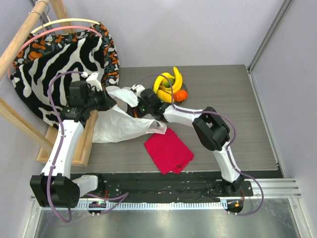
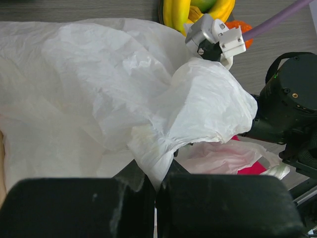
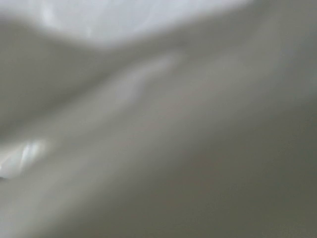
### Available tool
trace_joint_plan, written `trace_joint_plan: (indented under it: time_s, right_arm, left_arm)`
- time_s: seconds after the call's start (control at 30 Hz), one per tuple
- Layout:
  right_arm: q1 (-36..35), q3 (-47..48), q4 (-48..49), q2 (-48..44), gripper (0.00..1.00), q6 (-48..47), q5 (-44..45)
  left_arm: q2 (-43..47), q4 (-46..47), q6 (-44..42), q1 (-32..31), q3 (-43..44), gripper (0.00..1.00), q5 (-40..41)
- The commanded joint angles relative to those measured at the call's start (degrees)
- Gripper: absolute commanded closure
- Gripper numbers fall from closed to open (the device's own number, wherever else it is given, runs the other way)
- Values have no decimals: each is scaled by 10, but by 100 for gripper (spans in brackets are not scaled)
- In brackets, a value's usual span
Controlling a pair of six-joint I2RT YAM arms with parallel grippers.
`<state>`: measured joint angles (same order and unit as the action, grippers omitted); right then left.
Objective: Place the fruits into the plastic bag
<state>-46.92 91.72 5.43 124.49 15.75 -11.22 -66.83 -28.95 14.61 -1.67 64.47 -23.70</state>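
Note:
The white plastic bag (image 1: 116, 126) lies crumpled on the table's left half. My left gripper (image 1: 110, 103) is shut on a fold of the bag's edge, which the left wrist view shows pinched between its jaws (image 2: 157, 171). My right gripper (image 1: 141, 108) is pushed into the bag, fingers hidden under the plastic. The right wrist view shows only blurred white plastic (image 3: 148, 99). The fruits sit in a pile behind the bag: yellow bananas (image 1: 168, 82) (image 2: 176, 12), a red-orange one (image 1: 181, 95) (image 2: 243, 27) and a green one (image 2: 203, 4).
A red folded cloth (image 1: 168, 150) lies in front of the bag, partly under it. A zebra-striped fabric (image 1: 64, 64) on a wooden frame (image 1: 81, 144) stands at the far left. Walls close the back and right sides.

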Motion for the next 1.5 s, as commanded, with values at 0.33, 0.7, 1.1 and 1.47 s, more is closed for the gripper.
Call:
trace_joint_plan:
  time_s: [0.33, 0.7, 1.1, 1.47]
  right_arm:
    - [0, -19, 34, -20, 11, 12, 9]
    - [1, -65, 79, -65, 5, 16, -4]
    - [2, -186, 122, -195, 5, 8, 37]
    - [2, -297, 107, -282, 5, -42, 52]
  left_arm:
    - [-12, 28, 16, -1, -5, 100, 13]
    - [-11, 28, 18, -2, -6, 100, 18]
    - [-9, 23, 19, -2, -4, 100, 38]
    - [-5, 20, 19, -2, -3, 100, 56]
